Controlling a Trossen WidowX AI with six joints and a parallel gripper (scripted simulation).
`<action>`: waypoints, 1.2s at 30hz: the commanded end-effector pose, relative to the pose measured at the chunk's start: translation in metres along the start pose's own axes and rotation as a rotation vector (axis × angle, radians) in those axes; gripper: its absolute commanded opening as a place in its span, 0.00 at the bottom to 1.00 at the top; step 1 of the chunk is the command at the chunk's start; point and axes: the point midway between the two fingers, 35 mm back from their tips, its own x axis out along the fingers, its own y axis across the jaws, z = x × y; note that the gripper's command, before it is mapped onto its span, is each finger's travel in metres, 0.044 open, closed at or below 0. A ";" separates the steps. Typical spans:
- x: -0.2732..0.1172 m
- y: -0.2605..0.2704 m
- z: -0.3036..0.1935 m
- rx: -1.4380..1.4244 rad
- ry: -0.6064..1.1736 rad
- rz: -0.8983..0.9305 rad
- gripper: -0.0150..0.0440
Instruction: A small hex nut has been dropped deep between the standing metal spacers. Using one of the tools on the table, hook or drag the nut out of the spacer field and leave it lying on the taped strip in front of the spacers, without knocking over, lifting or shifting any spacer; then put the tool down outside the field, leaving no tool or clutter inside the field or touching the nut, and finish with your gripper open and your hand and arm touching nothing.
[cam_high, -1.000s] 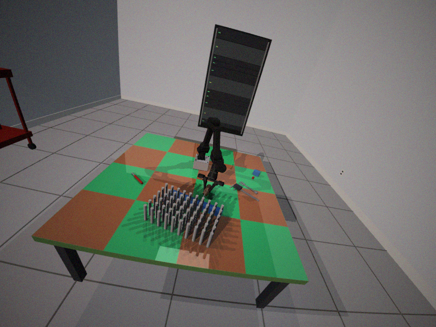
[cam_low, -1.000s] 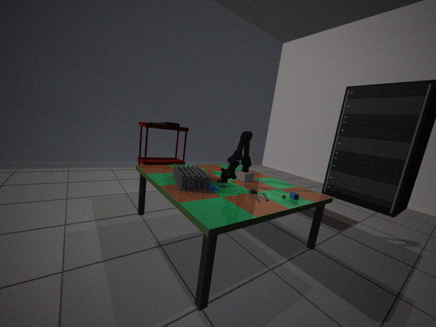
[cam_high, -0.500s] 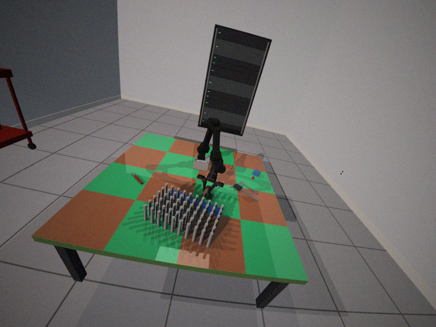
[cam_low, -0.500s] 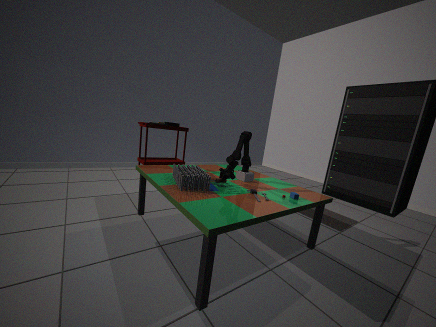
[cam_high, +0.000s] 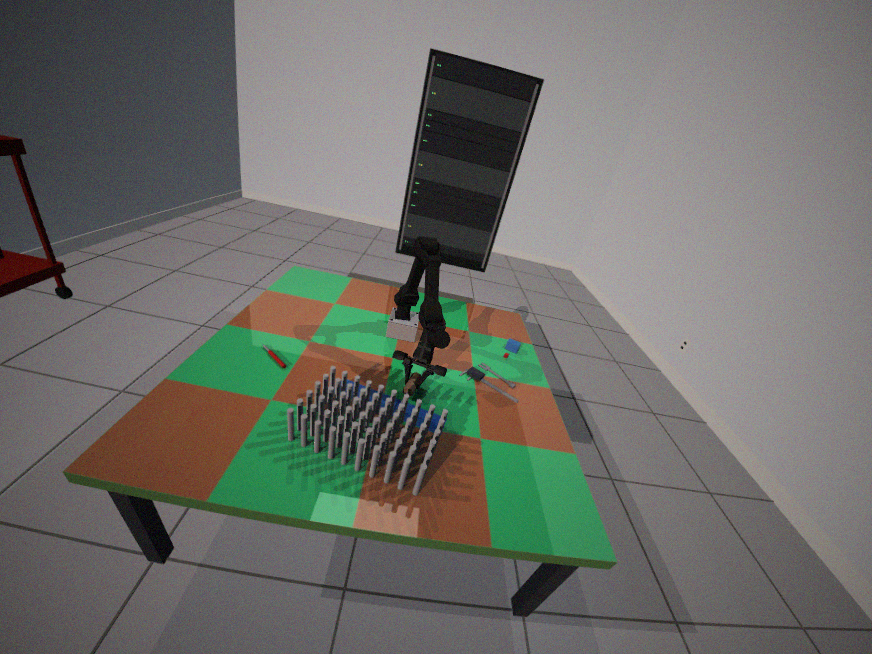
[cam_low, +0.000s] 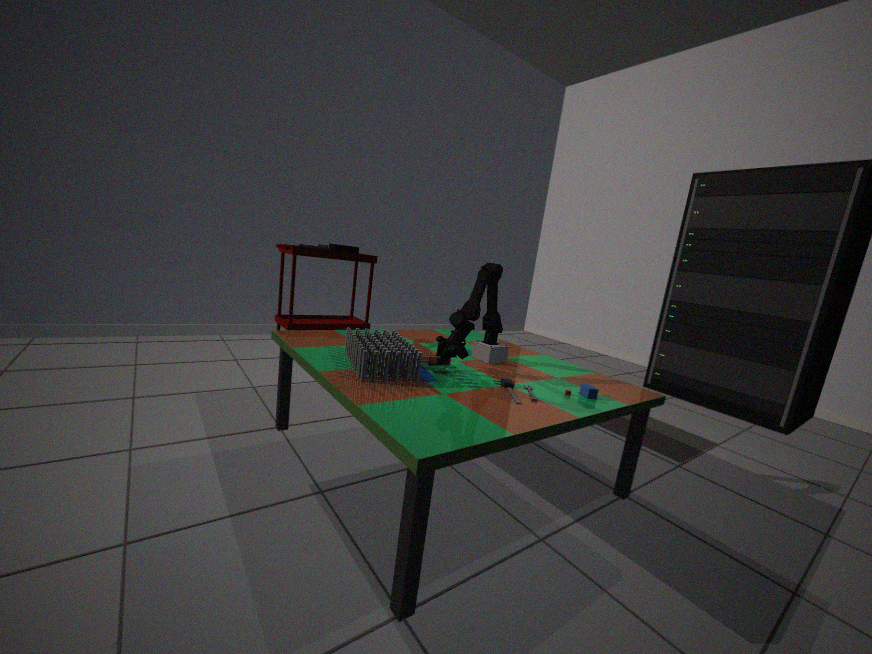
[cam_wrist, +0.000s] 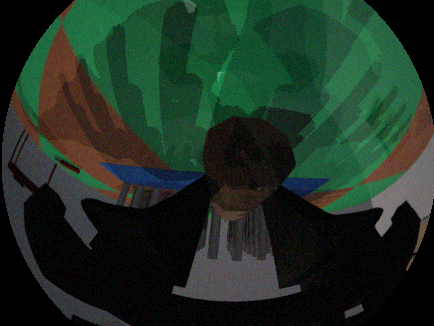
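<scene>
My gripper (cam_high: 413, 386) (cam_low: 442, 360) (cam_wrist: 236, 179) is shut on a brown, faceted tool handle (cam_high: 411, 388) (cam_wrist: 248, 160). It is low above the table, just on the arm-base side of the blue taped strip (cam_high: 438, 421) (cam_low: 426, 376) (cam_wrist: 145, 175). The tool's shaft and tip cannot be made out. Grey standing spacers (cam_high: 419, 478) (cam_low: 385, 360) (cam_wrist: 214, 240) form a dense field beyond the strip, and those I can make out stand upright. The hex nut cannot be made out in any view.
A red-handled tool (cam_high: 275, 357) (cam_wrist: 68, 165) lies at one side. A dark caliper-like tool (cam_high: 476, 374) (cam_low: 507, 382) and a grey wrench (cam_high: 500, 377) (cam_low: 531, 394) lie opposite, near a blue block (cam_high: 512, 345) (cam_low: 588, 391) and a small red block (cam_high: 505, 355) (cam_low: 567, 392).
</scene>
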 end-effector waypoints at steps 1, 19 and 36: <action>0.001 -0.002 -0.007 0.001 0.009 -0.006 0.25; 0.008 -0.002 -0.018 0.001 0.011 -0.006 0.25; 0.015 -0.001 -0.029 0.001 0.012 -0.006 0.25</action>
